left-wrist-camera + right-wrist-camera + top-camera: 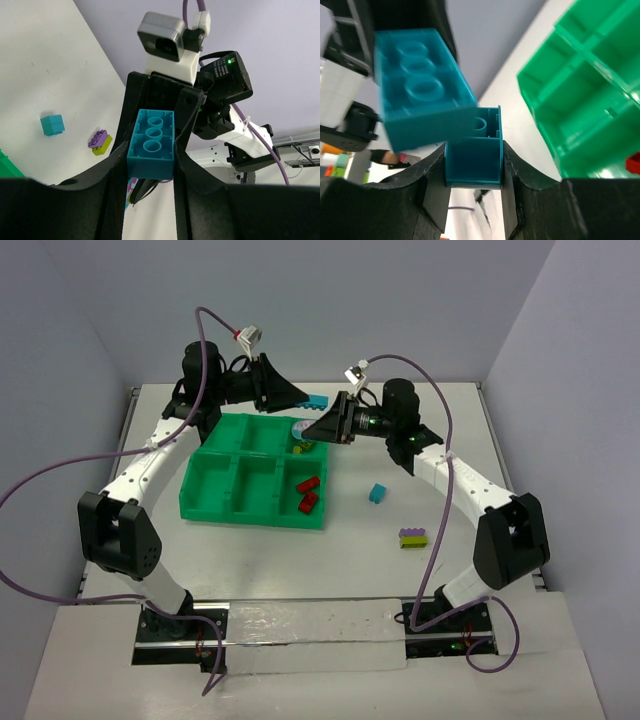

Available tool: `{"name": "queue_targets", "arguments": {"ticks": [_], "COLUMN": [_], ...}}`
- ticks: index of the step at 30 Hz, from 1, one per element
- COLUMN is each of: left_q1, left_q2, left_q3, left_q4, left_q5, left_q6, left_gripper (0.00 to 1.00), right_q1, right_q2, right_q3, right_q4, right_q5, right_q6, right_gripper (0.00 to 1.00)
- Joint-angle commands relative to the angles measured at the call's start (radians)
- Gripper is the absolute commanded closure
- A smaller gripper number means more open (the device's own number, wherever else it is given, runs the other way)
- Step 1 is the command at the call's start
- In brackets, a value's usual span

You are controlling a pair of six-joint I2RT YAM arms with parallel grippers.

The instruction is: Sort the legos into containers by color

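Observation:
High behind the green tray, my left gripper is shut on a long cyan lego. In the left wrist view that lego sits underside-up between the pads. My right gripper faces it from the right and is shut on a shorter cyan lego that is apart from the long one, lower down. Two red legos lie in the tray's front right container. A small yellow-green lego lies in the back right one.
On the table right of the tray are a loose cyan lego and a purple lego stacked on a yellow-green one. Walls close in the back and sides.

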Motion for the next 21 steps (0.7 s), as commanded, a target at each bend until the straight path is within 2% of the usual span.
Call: {"name": "queue_targets", "arguments": {"ticks": [1, 4, 6, 11, 15, 18, 21], "left_q1": [0.027, 0.046, 0.071, 0.088, 0.090, 0.088, 0.089], "left_q2": [-0.031, -0.029, -0.020, 0.002, 0.008, 0.043, 0.073], "left_q3": [0.030, 0.061, 0.100, 0.162, 0.160, 0.154, 0.145], "left_q4": [-0.014, -0.141, -0.302, -0.569, -0.666, -0.701, -0.681], "left_q5": [-0.021, -0.072, -0.220, -0.514, -0.724, -0.826, -0.864], "left_q6": [0.023, 0.075, 0.155, 0.296, 0.346, 0.380, 0.394], "left_gripper": [1.00, 1.00, 1.00, 1.00, 1.00, 1.00, 1.00], "right_q1": [0.006, 0.006, 0.006, -0.009, -0.032, -0.048, -0.053], "right_q2": [-0.076, -0.099, -0.134, -0.198, -0.244, -0.262, -0.261], "right_q3": [0.029, 0.035, 0.037, 0.020, 0.007, 0.002, 0.006], "right_q4": [-0.201, -0.309, -0.398, -0.540, -0.592, -0.628, -0.634], "right_q5": [0.083, 0.143, 0.214, 0.345, 0.421, 0.458, 0.471], "right_q6": [-0.187, -0.257, -0.319, -0.407, -0.433, -0.449, -0.446], "right_gripper": [1.00, 1.00, 1.00, 1.00, 1.00, 1.00, 1.00]}}
